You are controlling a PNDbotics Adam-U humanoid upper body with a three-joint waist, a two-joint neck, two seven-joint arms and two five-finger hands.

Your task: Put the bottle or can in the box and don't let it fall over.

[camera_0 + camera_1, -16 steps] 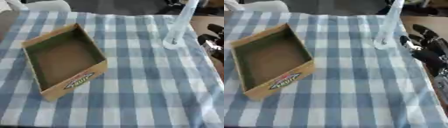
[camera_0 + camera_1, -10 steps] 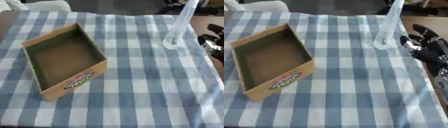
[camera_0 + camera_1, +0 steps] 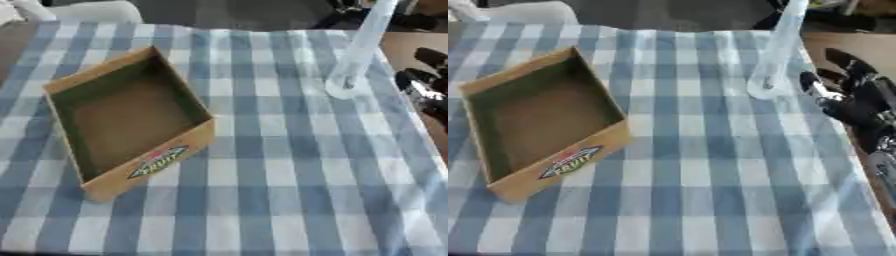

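The black fingers point(image 3: 837, 60) of the robot's right hand point(image 3: 857, 102) were spread apart and held nothing; they pointed up and toward the tall, clear plastic bottle point(image 3: 778, 50) just to their left, without touching it. The hand sat at the right edge of the table, partly over bare brown wood beyond the cloth. The bottle stood upright on the far right part of the blue-and-white checked tablecloth point(image 3: 262, 165), its round base on the cloth and its top cut off by the upper edge of the view. Well apart from it, on the left side of the cloth, lay the open brown cardboard box point(image 3: 122, 120), empty inside, with a fruit label on its near wall. The left hand showed in neither view.
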